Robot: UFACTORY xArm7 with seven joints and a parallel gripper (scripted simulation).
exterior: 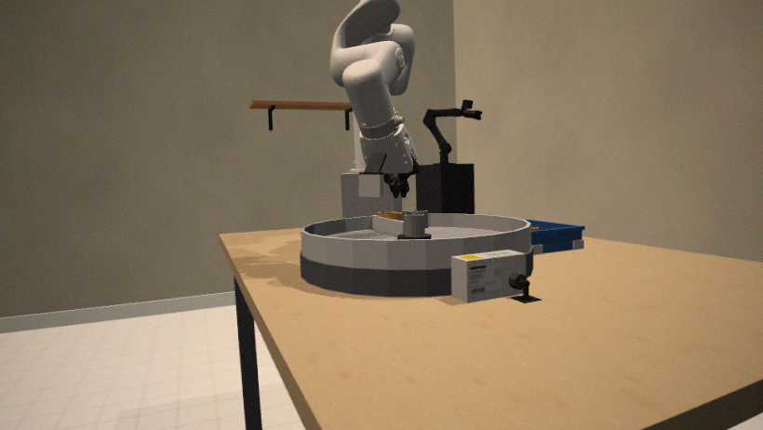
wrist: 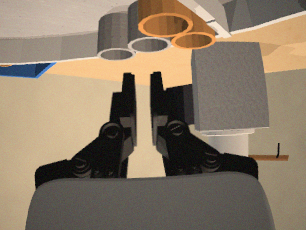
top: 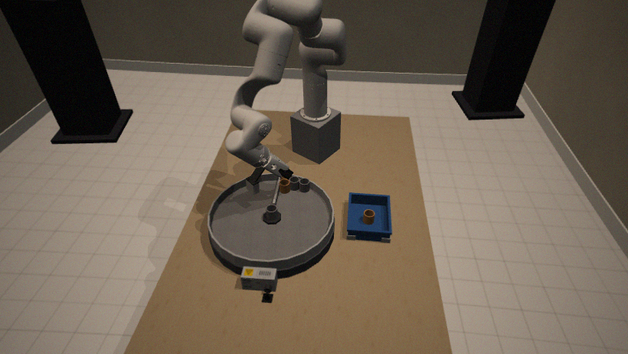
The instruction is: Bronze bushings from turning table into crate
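My gripper [top: 287, 174] [exterior: 399, 194] [wrist: 142, 88] is shut to a narrow gap with nothing between the fingertips, above the back of the turning table [top: 246, 239] [exterior: 363, 253] [wrist: 50, 20]. A bronze bushing [top: 284, 188] [wrist: 154, 11] stands there; a second bronze bushing [wrist: 201, 27] beside it is hidden by the gripper in the top view. Two steel bushings, one [top: 294, 183] [wrist: 134, 30] nearer the bronze ones and one [top: 304, 185] [wrist: 113, 33] farther, stand alongside. Another steel bushing [top: 271, 211] [exterior: 414, 225] stands on the dark hub. The blue crate [top: 369, 235] [exterior: 563, 239] holds one bronze bushing [top: 368, 218].
A raised rim surrounds the turning table. A thin light divider bar [top: 276, 193] runs from near the hub towards the back rim, beside the bronze bushings. A grey box [top: 259, 280] [exterior: 488, 277] with a yellow label stands at the front. The crate is to the right in the top view.
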